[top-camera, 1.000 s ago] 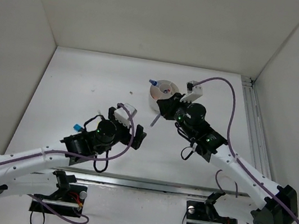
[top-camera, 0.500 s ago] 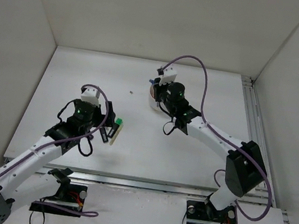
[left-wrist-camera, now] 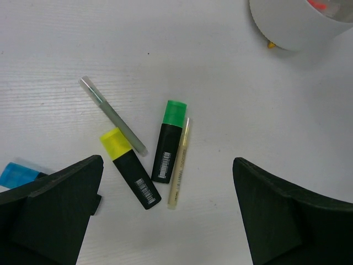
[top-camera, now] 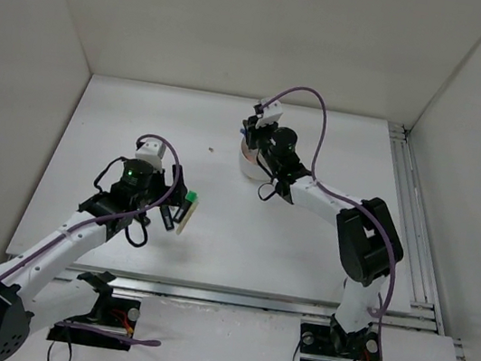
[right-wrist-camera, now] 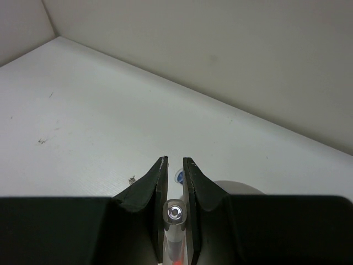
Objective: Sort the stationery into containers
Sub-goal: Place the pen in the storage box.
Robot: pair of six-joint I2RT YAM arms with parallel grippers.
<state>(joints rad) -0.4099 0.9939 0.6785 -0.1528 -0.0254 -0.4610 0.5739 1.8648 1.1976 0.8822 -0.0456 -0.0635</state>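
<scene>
**Right arm over the tub with a pen; left arm has cleared the pile**

Right jaws: narrow, clamped on a clear pen (right-wrist-camera: pixel 175 212), seen end-on with a red tint low on the barrel. The view is too foreshortened to rule out that it's the tube instead. A blue cap (right-wrist-camera: pixel 180 176) shows just past the tips at 12 o'clock, probably on something already standing in the tub.

Change: a second ago the right arm (top-camera: pixel 329 199) held the pen short of the white tub (top-camera: pixel 249 169), at its 6 o'clock. Half a second ago it was over the rim, and now it has reached further in. I read this as a drop that is set up but not released. I can't tell which compartment.

Left jaws: wide apart, holding nothing, hanging over the loose items on the table (left-wrist-camera: pixel 265 110).
- Green-capped highlighter (left-wrist-camera: pixel 169 149), with the wooden stick (left-wrist-camera: pixel 178 165) against its 3 o'clock side.
- Yellow-capped highlighter (left-wrist-camera: pixel 129 175), just beside the green one at 9 o'clock.
- Thin grey pen (left-wrist-camera: pixel 113 115), running past the yellow cap.
- Blue-capped item (left-wrist-camera: pixel 16 174), half hidden at the frame's 9 o'clock edge.

Change: a second ago the left arm (top-camera: pixel 76 237) covered this pile from above. It has since swung toward 9 o'clock, so the green cap and stick now show. It has barely moved in the last half second.

At least five pieces are still out, at the tub's 7 o'clock.
</scene>
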